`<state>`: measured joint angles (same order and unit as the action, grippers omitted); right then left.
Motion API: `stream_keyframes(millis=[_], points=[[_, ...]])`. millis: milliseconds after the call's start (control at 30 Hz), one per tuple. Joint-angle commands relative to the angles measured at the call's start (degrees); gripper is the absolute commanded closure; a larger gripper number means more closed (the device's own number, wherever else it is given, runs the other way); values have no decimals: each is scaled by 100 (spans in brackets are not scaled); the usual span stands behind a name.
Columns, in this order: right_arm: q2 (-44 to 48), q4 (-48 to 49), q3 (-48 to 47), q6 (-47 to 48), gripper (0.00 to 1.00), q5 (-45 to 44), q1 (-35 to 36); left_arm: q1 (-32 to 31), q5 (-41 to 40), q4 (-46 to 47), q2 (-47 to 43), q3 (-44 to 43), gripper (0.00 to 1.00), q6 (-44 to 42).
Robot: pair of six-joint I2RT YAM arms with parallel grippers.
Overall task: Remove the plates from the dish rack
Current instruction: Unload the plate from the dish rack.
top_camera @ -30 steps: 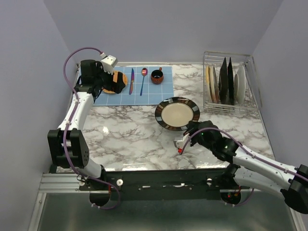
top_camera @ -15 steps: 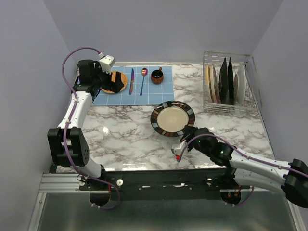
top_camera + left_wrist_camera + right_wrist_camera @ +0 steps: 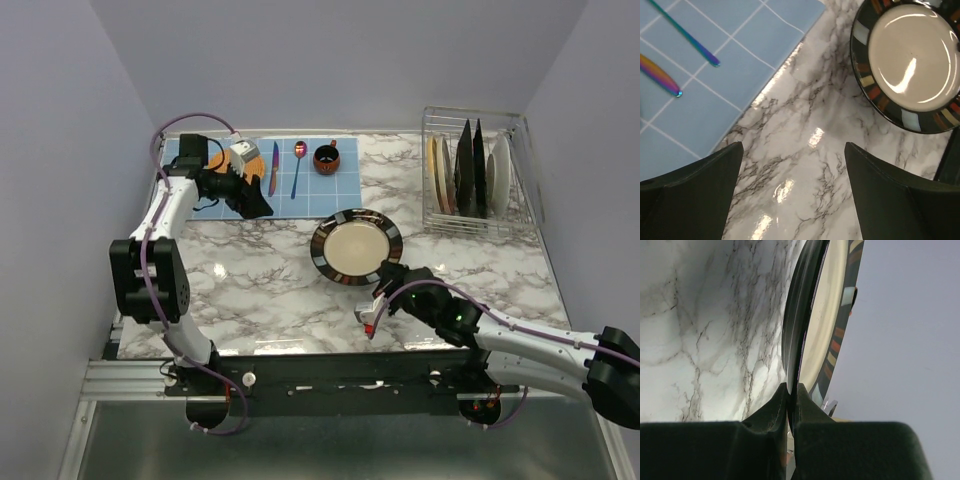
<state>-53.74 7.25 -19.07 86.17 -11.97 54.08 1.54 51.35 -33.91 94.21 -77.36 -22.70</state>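
The round black-rimmed beige plate (image 3: 356,247) is over the middle of the marble table. My right gripper (image 3: 388,272) is shut on its near rim. In the right wrist view the plate (image 3: 807,315) stands edge-on between the shut fingers of that gripper (image 3: 792,387). My left gripper (image 3: 256,205) is open and empty over the front edge of the blue mat. In the left wrist view the left gripper (image 3: 792,147) hangs over bare marble, with the plate (image 3: 910,55) at the upper right. The wire dish rack (image 3: 523,150) at the back right holds several upright plates (image 3: 470,170).
A blue placemat (image 3: 320,195) at the back left carries an orange woven disc (image 3: 222,160) partly hidden by the left arm, a knife (image 3: 273,168), a spoon (image 3: 298,165) and a dark cup (image 3: 326,158). The mat (image 3: 700,90) and the spoon handle (image 3: 685,32) show in the left wrist view.
My left gripper has swung from over the orange disc to the mat's front edge, toward the plate. My right gripper has carried the plate left and slightly nearer.
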Motion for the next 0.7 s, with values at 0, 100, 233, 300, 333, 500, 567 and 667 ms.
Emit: stream_keyframes(millis=[0, 100, 233, 300, 333, 500, 567, 667], points=[[74, 1358, -53, 312, 99, -227, 76, 22, 1534, -2999, 929, -858, 12, -2407], [39, 1428, -79, 391, 99, -218, 85, -31, 1790, -4450, 1518, -1517, 13, -3317], [-40, 1516, -114, 471, 99, -210, 102, -92, 1984, -5284, 2083, -2142, 17, -3910], [-49, 1569, -123, 506, 99, -210, 120, -136, 2010, -5275, 2188, -2274, 17, -3865], [-49, 1561, -158, 506, 99, -218, 120, -137, 2019, -5284, 2206, -2309, 17, -3839], [-119, 1622, -176, 550, 99, -184, 111, -417, 1949, -4287, 2076, -2143, 21, -2675], [-128, 1692, -185, 602, 99, -166, 111, -549, 1818, -3696, 1935, -1933, 21, -2145], [-164, 1701, -220, 620, 99, -148, 111, -812, 1256, -2001, 1470, -1248, 23, -573]])
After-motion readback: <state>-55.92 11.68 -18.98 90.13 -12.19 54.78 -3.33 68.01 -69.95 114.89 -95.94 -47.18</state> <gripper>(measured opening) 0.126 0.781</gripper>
